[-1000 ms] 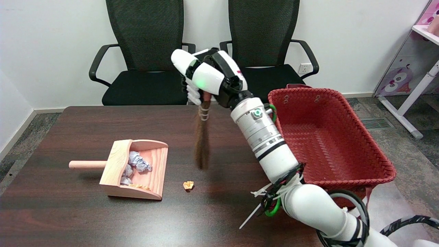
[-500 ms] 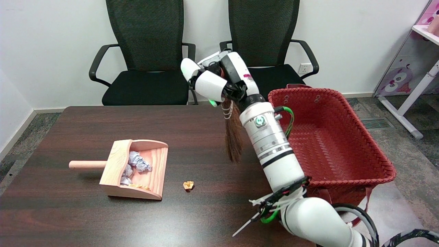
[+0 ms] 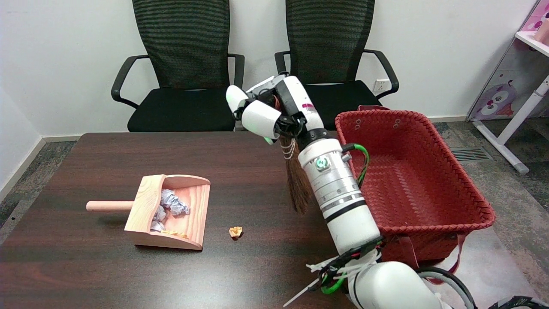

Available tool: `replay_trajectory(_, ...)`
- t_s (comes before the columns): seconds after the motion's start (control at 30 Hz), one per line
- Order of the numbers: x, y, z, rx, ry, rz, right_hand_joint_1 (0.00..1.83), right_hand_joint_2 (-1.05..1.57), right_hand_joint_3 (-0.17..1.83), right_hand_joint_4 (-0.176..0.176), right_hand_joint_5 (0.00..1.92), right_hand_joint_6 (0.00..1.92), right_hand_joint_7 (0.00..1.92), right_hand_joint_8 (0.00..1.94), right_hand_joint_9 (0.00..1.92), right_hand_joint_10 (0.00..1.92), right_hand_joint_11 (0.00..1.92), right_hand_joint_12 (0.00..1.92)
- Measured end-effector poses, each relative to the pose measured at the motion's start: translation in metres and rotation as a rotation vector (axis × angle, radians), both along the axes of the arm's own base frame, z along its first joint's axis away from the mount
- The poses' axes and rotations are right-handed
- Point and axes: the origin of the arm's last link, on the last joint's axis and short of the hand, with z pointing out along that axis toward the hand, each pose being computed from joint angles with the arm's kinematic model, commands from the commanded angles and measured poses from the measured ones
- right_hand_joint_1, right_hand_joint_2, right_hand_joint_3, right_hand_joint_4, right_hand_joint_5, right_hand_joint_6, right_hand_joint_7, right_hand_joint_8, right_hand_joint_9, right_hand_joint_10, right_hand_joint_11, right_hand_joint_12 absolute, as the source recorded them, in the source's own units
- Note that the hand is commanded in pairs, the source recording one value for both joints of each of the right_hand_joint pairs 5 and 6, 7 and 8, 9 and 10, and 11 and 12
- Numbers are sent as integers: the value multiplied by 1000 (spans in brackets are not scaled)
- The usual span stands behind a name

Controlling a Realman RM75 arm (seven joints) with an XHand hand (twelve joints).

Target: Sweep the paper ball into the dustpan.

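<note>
My right hand (image 3: 274, 112) grips the brush (image 3: 298, 189) by its handle, bristles hanging above the tabletop (image 3: 85, 266), well right of the paper ball (image 3: 235, 231). Ball sits just outside the dustpan (image 3: 171, 212) mouth, not in. Step: lining up a sweep. Next: lower bristles right of ball, drag left into pan.
</note>
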Motion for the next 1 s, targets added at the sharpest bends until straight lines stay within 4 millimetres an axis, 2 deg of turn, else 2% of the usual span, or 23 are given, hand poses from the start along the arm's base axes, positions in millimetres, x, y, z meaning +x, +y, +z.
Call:
replay_trajectory(0.17, -4, 3, -4, -6, -5, -20, 1068, 1571, 599, 27, 1920, 1920, 1920, 1920, 1920, 1920, 1920, 1920)
replay_trajectory(0.4, -19, 4, -19, -2, -22, -81, 1067, 1571, 652, 27, 1920, 1920, 1920, 1920, 1920, 1920, 1920, 1920)
replay_trajectory(0.57, -28, 3, -35, 14, -20, -121, 1066, 1571, 726, 28, 1920, 1920, 1920, 1920, 1920, 1920, 1920, 1920)
replay_trajectory(0.9, -40, 4, -74, 51, 68, -181, 1039, 1571, 1056, 29, 1920, 1920, 1920, 1920, 1920, 1920, 1920, 1920)
replay_trajectory(1.0, -43, 4, -86, 64, 105, -189, 1037, 1571, 1058, 28, 1920, 1920, 1920, 1920, 1920, 1920, 1920, 1920)
